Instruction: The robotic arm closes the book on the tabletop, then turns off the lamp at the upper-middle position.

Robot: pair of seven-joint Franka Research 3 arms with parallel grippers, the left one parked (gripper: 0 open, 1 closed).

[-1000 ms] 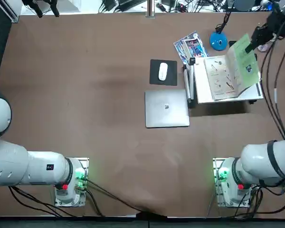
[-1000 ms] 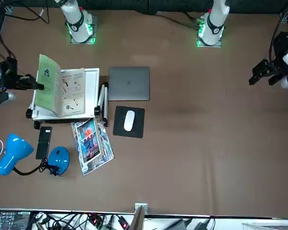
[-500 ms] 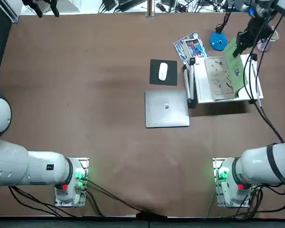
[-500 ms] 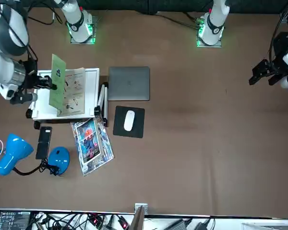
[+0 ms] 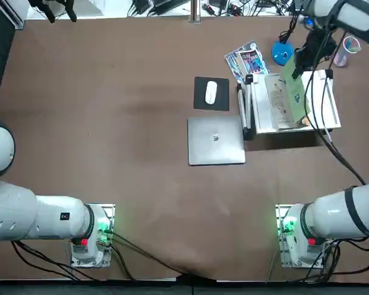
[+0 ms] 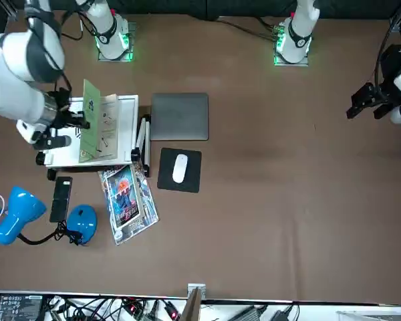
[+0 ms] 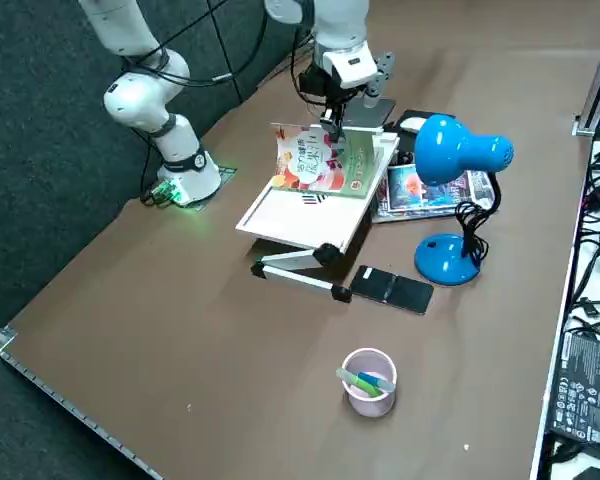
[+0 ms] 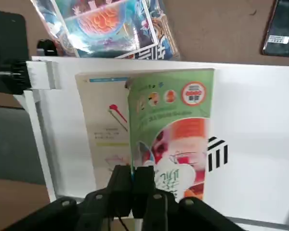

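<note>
Dark grey partition (image 7: 40, 180) stands along the surface's edge on the arm-base side, seams visible. Metal rail (image 7: 70, 410) follows one edge. Beyond the far edge: white surface (image 6: 254, 311), tangled black cables, upright metal post (image 6: 194, 302). Soft sheen on the brown top (image 6: 267, 200).

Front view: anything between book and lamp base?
Yes, in the front view the phone lies between the book and the lamp's base.

In the front view, the green-covered book (image 6: 90, 124) stands part-open, upper left. The bright-blue lamp (image 6: 25, 208) sits lower left.
</note>
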